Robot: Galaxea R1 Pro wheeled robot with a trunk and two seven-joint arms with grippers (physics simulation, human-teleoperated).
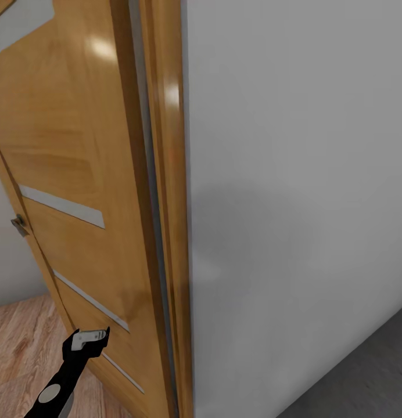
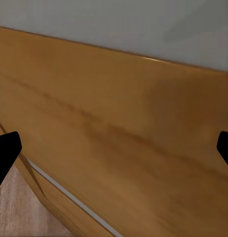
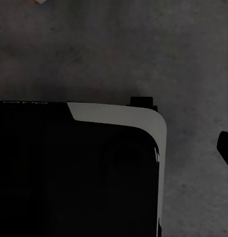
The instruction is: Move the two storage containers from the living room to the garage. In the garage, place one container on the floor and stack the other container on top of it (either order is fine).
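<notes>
Close ahead, one wooden door (image 1: 79,191), one white wall (image 1: 300,203).

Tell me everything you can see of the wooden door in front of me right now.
The wooden door is glossy honey-brown, with wood grain and thin pale horizontal inlay strips. A metal handle sits at its left edge. It stands ajar, swung away from its matching wooden frame, which borders a grey wall. Its bottom meets light wood flooring. The left tool hangs close to its lower panel; contact cannot be judged.

light wood plank floor (image 1: 21,348) left of door, dark grey concrete floor (image 1: 363,377) right
</notes>
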